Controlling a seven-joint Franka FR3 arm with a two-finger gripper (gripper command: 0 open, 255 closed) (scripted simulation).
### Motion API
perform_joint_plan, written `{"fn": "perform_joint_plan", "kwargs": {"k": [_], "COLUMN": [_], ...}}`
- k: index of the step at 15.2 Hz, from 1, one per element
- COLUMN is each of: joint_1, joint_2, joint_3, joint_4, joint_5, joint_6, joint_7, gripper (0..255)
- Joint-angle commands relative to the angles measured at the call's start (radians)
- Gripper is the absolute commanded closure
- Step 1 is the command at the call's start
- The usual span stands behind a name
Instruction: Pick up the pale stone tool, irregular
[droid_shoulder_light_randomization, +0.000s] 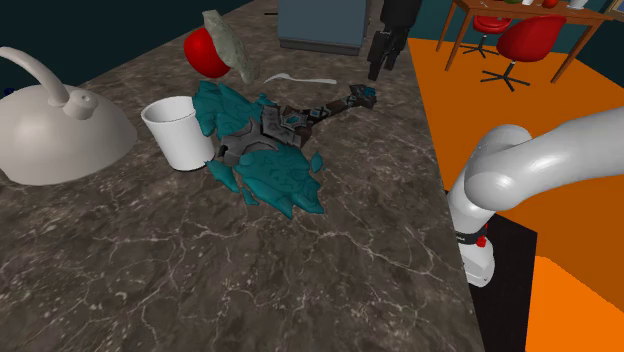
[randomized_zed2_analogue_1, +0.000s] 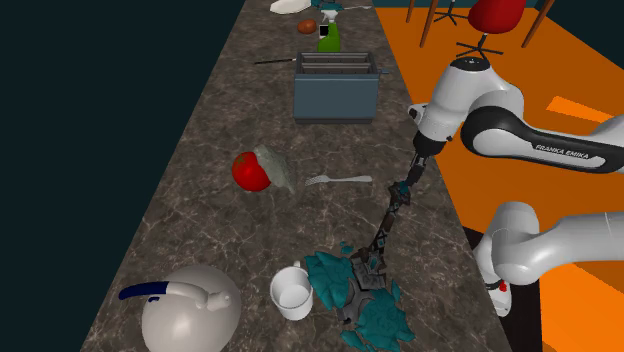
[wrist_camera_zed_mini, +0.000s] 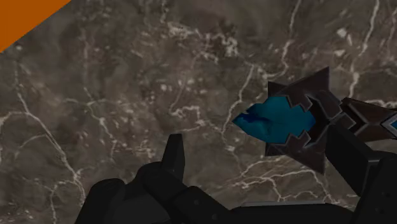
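Nothing's grasped yet: the claw (wrist_camera_zed_mini: 261, 153) hangs wide open and empty near the tabletop's stand-side edge. The stone (droid_shoulder_light_randomization: 228, 45) leans against a red fruit (droid_shoulder_light_randomization: 204, 53) mid-tabletop, well apart. Reach and grasp both remain.

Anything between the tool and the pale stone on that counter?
Nothing tall. A pale utensil lies flat on the counter between the tool and the stone. The butt end of the dark axe lies right under the open tool. The red fruit sits against the stone's far side.
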Motion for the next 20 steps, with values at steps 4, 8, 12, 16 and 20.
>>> {"fn": "perform_joint_plan", "kwargs": {"k": [4,8,12,16,20], "joint_1": [0.022,0.052,0.082,0.11,0.138], "joint_2": [0.072,0.17,0.269,0.367,0.464], "joint_3": [-0.001,-0.002,-0.001,0.001,0.004], "joint_4": [0.025,0.073,0.136,0.213,0.302], "joint_5": [0.006,0.016,0.029,0.045,0.063], "joint_6": [0.105,0.233,0.347,0.446,0.529], "joint_7": [-0.031,-0.074,-0.119,-0.165,-0.212], "gripper": [0,0,0,0,0]}}
